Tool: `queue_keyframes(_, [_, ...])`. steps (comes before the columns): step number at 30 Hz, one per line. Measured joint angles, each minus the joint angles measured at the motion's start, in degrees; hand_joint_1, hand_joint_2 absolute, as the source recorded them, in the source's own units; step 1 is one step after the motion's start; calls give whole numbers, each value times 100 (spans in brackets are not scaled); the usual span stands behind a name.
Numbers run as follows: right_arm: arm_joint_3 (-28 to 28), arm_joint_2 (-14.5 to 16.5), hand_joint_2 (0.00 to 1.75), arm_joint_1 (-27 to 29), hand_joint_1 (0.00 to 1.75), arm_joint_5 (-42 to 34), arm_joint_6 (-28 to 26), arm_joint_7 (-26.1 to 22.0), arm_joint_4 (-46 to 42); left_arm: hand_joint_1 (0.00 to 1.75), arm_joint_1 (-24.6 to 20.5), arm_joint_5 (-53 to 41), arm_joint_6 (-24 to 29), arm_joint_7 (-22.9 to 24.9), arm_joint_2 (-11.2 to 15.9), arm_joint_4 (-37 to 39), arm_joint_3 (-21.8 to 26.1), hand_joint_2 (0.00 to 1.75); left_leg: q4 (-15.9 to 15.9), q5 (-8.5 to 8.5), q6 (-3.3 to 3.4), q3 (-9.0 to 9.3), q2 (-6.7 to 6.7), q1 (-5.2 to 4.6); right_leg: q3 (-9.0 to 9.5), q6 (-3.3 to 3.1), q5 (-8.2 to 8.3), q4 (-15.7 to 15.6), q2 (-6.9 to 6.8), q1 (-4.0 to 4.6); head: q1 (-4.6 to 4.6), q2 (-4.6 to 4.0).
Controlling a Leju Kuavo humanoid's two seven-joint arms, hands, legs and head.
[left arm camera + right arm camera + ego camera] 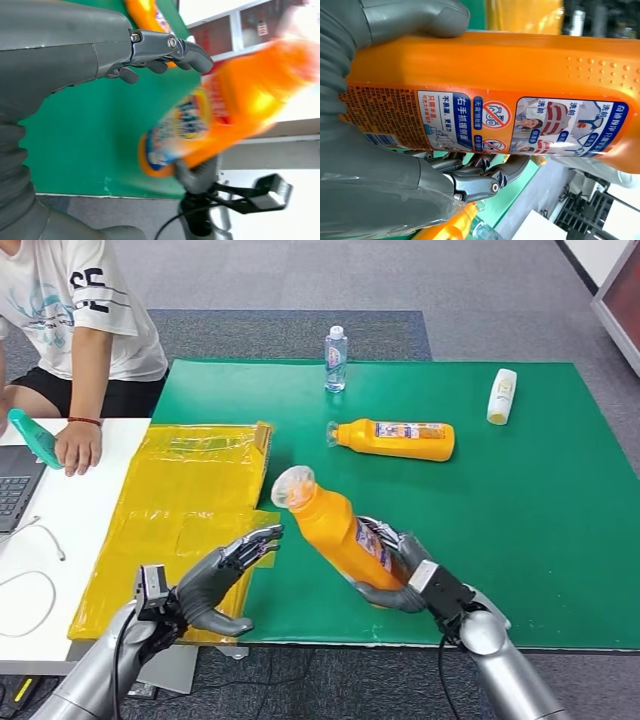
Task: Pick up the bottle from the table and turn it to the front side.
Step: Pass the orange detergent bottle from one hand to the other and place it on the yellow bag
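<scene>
Currently the right hand (398,575) grips an orange detergent bottle (340,530) around its lower body, holding it tilted above the green mat (528,530), cap end up and toward the left hand (226,575). Left hand holds nothing, fingers extended and apart, over the yellow plastic sheet (181,510). On the worktop: second orange bottle (396,440) lying flat, small water bottle (336,359) upright, white bottle (502,396) lying down.

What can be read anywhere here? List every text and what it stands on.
"右手抓握侧面": label of the orange bottle held by the right hand.
"不易漏 更省力": same label.
"SE": person's T-shirt.
Labels on the lying orange bottle, water bottle, white bottle: too small.
</scene>
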Motion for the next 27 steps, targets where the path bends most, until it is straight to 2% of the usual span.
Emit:
queue_keyframes(5, [299, 24, 175, -79, 175, 287, -261, 17, 82, 0, -76, -22, 1, 0, -45, -122, -2, 175, 0, 0, 0, 0, 0, 0, 0, 0, 0, 0, 0, 0, 1, 0])
queue_keyframes(15, [622, 63, 175, -168, 175, 322, -359, 19, 130, 0, -215, 38, 7, 0, -103, -254, 2, 175, 0, 0, 0, 0, 0, 0, -1, -1, 0, 0, 0, 0, -1, 0])
queue_keyframes(27, [602, 78, 175, -46, 175, -688, 137, -325, -127, 0, -296, 139, -92, 0, -176, -261, 30, 175, 0, 0, 0, 0, 0, 0, -2, 0, 0, 0, 0, 0, -1, 0])
